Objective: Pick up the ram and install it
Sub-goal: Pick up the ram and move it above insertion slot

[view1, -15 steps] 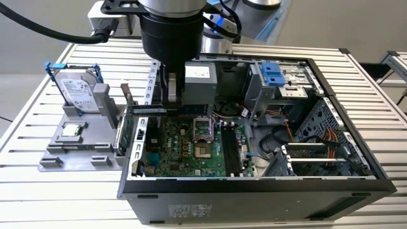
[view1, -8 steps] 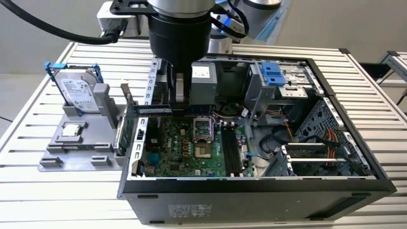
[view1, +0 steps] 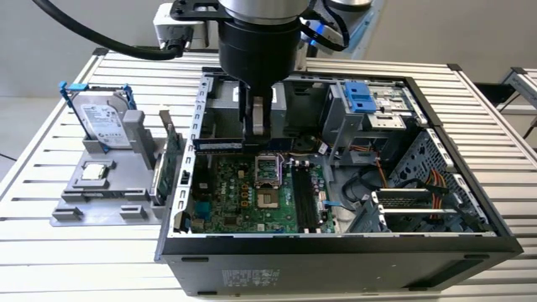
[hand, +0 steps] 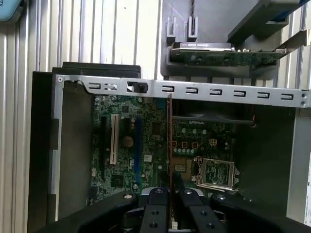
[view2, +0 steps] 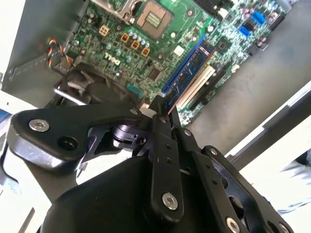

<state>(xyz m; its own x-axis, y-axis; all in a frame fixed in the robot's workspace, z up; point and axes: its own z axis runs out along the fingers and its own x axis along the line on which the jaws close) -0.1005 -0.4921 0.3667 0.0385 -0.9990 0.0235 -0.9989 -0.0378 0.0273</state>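
In the exterior view, the arm comes down from the upper middle of the frame into the open computer case (view1: 336, 248), which stands on the slatted desk (view1: 84, 251). The hand (view1: 258, 129) hangs over the upper edge of the motherboard (view1: 243, 195), and its two fingers are pressed together on the middle of the ram (view1: 220, 146). The ram lies level and reaches from the fingers toward the exterior view's left and right, above the processor socket (view1: 266, 167) in the frame and apart from the long black slots (view1: 306, 196) in the lower middle. On the exterior view's left, outside the case, a grey holder (view1: 100, 195) carries a hard drive (view1: 105, 123) in a blue frame and a green card (view1: 172, 163) standing on edge. In the second wrist view, the hand (view2: 164, 104) is clamped on the middle of the ram (view2: 192, 65), and the part in view points away from the fingertips over the motherboard (view2: 146, 58). It seems to stay clear of the board. In the first wrist view, the ram (hand: 169, 136) is seen edge-on as a thin line that leaves the hand (hand: 170, 191) and ends close to the metal rail (hand: 194, 91) of the case, with the processor socket (hand: 216, 172) just beside it.
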